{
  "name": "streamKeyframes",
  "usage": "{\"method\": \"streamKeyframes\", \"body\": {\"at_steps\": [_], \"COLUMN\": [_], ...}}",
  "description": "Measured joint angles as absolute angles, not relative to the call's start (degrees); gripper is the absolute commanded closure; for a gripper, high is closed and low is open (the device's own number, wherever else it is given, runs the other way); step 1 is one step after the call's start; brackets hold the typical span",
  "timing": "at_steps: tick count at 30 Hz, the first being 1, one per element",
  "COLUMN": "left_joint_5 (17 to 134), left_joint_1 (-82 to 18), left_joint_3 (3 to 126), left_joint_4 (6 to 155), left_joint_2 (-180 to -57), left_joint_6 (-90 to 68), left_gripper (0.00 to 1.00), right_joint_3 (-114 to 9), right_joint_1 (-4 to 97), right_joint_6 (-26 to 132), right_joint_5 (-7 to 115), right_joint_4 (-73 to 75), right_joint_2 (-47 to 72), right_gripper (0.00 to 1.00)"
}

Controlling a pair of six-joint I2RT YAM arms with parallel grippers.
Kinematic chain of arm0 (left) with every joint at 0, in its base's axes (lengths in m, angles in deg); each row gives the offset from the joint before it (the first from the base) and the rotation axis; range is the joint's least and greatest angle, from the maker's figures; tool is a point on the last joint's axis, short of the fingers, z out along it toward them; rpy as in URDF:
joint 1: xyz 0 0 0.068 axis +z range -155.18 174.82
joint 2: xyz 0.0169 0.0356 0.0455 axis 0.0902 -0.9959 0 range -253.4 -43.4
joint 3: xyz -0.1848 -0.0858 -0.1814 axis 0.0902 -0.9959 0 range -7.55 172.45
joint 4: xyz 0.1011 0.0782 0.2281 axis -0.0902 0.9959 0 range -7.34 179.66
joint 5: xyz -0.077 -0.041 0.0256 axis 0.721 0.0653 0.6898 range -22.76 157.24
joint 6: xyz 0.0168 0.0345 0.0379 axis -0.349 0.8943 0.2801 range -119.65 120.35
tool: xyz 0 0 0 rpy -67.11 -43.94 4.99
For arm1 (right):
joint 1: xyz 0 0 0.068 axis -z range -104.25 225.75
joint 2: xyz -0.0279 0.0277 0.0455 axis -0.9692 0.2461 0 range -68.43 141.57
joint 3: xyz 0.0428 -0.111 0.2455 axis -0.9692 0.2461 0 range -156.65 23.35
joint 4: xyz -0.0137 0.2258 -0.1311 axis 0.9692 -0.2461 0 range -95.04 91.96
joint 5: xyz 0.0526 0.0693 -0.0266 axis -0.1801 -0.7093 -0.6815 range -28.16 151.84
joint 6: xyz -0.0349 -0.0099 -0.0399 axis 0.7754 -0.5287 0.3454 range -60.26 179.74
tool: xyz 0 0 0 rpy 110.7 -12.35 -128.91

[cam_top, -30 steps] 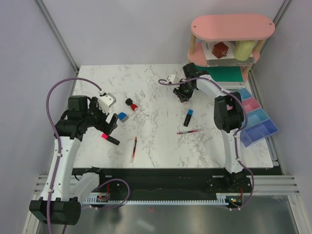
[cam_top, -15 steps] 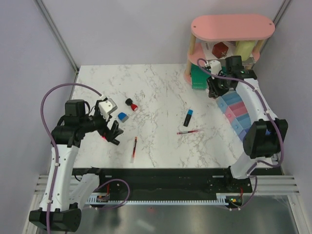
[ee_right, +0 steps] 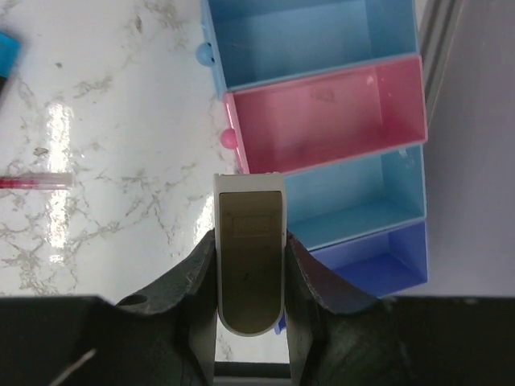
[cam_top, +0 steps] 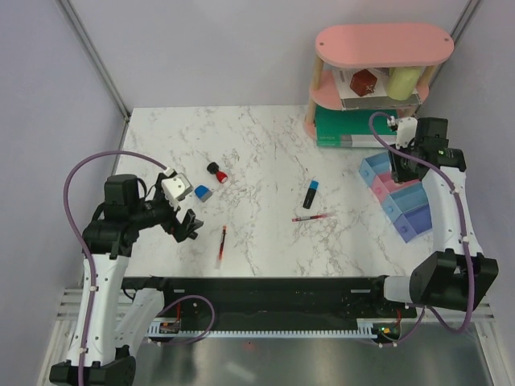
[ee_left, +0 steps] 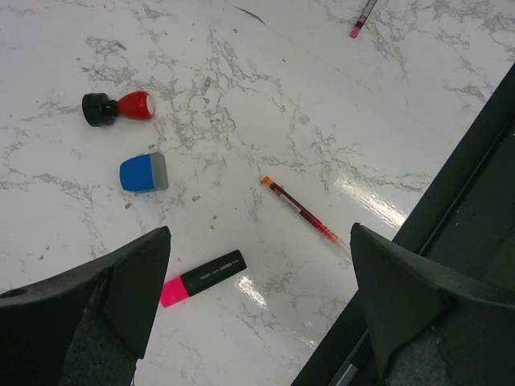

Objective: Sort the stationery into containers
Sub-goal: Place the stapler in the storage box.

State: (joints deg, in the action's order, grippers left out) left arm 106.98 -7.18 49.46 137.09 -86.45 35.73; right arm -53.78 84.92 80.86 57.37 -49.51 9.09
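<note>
Left gripper: jaws spread wide, nothing held, raised off the table. The pink marker lies flat on the table below the gap, close to the left finger and touching neither finger as far as the wrist view shows. The eraser lies just ahead of that finger. The stub lies on its side further ahead, apart from the eraser. A pen lies ahead of the gap, slanting toward the right finger, apart from the marker. The blue marker and a second pen lie on open table between the two grippers, well apart from both, with the pen just on the near side of the marker. Right gripper: jaws closed on the clip, which sits lengthwise between the fingers with its free end projecting past the fingertips. The bins lie directly beneath and ahead of this gripper. In the wrist view the clip's free end sits over the table-side end of the wall shared by the pink bin and the light-blue bin. The blue bin lies further ahead, and the purple bin lies just right of the fingers. Whether the clip touches any bin wall cannot be told.
</note>
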Motion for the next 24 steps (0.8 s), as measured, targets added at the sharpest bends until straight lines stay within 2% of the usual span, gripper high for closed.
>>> {"method": "streamKeyframes", "body": {"at_steps": [10, 24], "left_joint_5": [106.61, 106.59], "left_joint_1": [-7.18, -7.18], "left_joint_3": [48.28, 48.30], "left_joint_4": [138.73, 139.65], "left_joint_2": [-83.35, -83.37], "left_joint_6": [37.15, 37.45], "left_gripper": [0.00, 0.00], "right_joint_3": [-41.01, -35.48], "right_joint_1": [91.92, 102.25], "right_joint_6": [78.33, 79.03], "right_joint_5": [65.87, 68.17], "right_joint_4": [-49.79, -46.27], "right_joint_2": [5.35, 2.75], "right_gripper": [1.00, 1.00]}}
